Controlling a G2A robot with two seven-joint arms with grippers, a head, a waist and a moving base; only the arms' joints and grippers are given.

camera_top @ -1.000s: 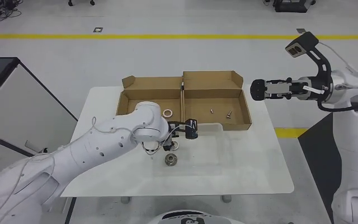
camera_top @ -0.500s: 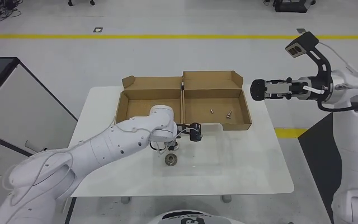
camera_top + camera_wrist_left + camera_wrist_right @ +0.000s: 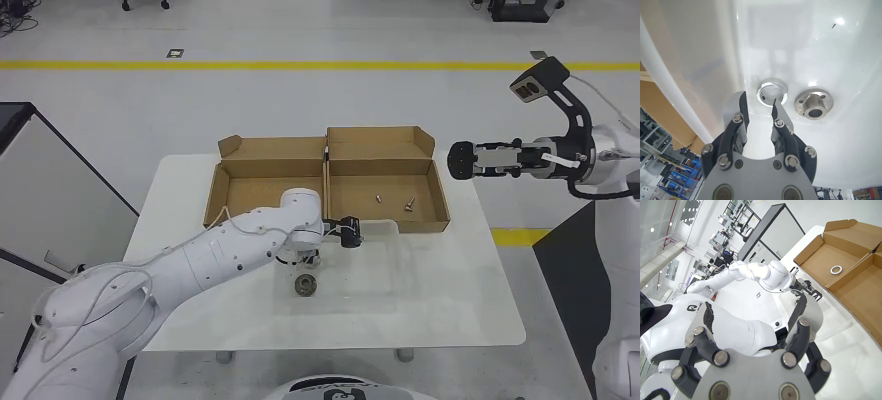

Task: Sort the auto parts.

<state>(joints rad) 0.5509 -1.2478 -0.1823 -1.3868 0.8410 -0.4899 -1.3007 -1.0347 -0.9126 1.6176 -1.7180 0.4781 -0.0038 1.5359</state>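
1. Top view: two open cardboard boxes stand side by side at the far side of the counter (image 3: 430, 290). The right box (image 3: 440, 200) holds two small bolts (image 3: 409, 203). The left arm (image 3: 230, 255) lies across the near wall of the left box (image 3: 213, 195) and hides part of its floor. A flanged hub (image 3: 305, 286) sits loose in a clear plastic tray in front of the boxes, near the end of that arm. The right gripper (image 3: 455, 160) hangs in the air beyond the right box's outer wall, well apart from the loose parts.

2. Left wrist view: the left gripper (image 3: 758, 97) is partly open with nothing between its pads, and its tips are low over the counter. One fingertip overlaps the rim of a round silver collar (image 3: 772, 92); I cannot tell whether it touches. The hub stands just beside the collar, not touching it, flange down and neck up.

3. Right wrist view: the right gripper is released and empty. A white ring (image 3: 836, 269) lies flat in the left box.

4. Progress: the ring and both bolts look sorted. The collar and the hub remain in the tray, so the job seems a little past halfway, and the collar is probably the next pick.
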